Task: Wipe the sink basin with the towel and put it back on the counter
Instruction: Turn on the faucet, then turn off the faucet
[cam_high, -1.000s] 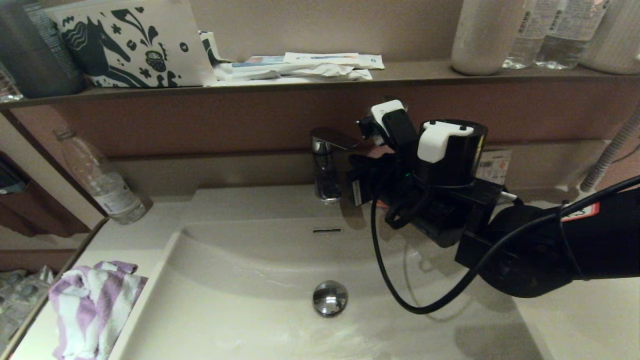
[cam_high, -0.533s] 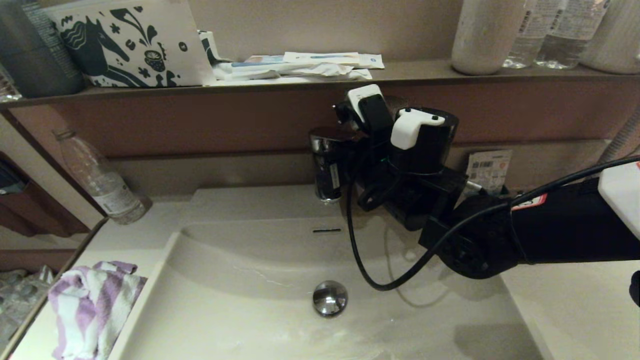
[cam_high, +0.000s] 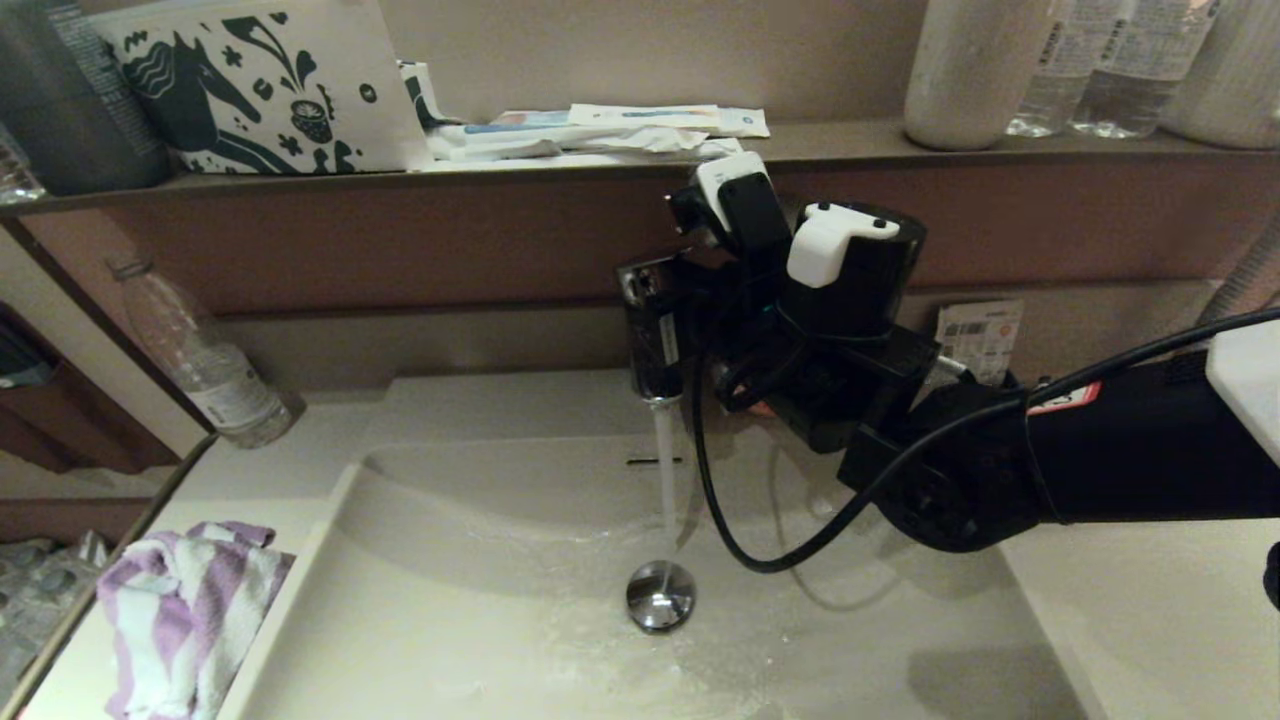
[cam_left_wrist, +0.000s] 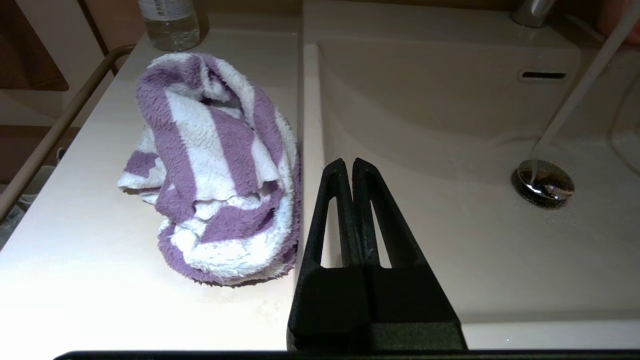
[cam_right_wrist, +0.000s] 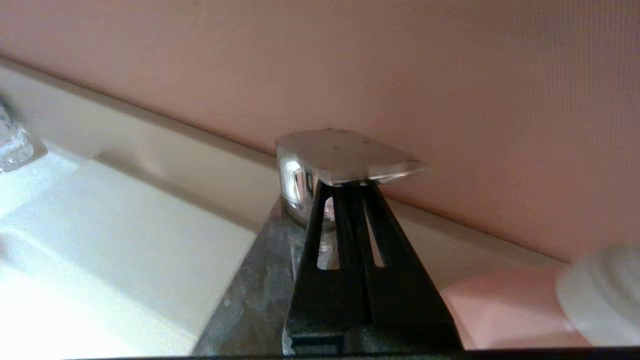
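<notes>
The purple-and-white striped towel (cam_high: 180, 620) (cam_left_wrist: 215, 165) lies bunched on the cream counter (cam_high: 250, 480) (cam_left_wrist: 75, 250), just left of the sink basin (cam_high: 480, 640) (cam_left_wrist: 450, 125). My left gripper (cam_left_wrist: 348, 162) hangs shut and empty above the basin's left rim, beside the towel. My right gripper (cam_right_wrist: 350, 184) is shut, its tips pressed under the chrome faucet lever (cam_right_wrist: 345, 157), which is tilted up. A stream of water (cam_high: 664, 480) falls from the faucet (cam_high: 650, 340) onto the drain plug (cam_high: 660, 595) (cam_left_wrist: 545, 181).
A clear bottle (cam_high: 200, 360) stands at the counter's back left. The brown shelf (cam_high: 850, 145) above carries a patterned pouch (cam_high: 260, 85), white packets (cam_high: 600, 130) and bottles (cam_high: 970, 70). My right arm's black cable (cam_high: 720, 500) loops over the basin.
My right gripper moved left to the faucet and raised its lever, and water now runs into the basin. The towel has not moved.
</notes>
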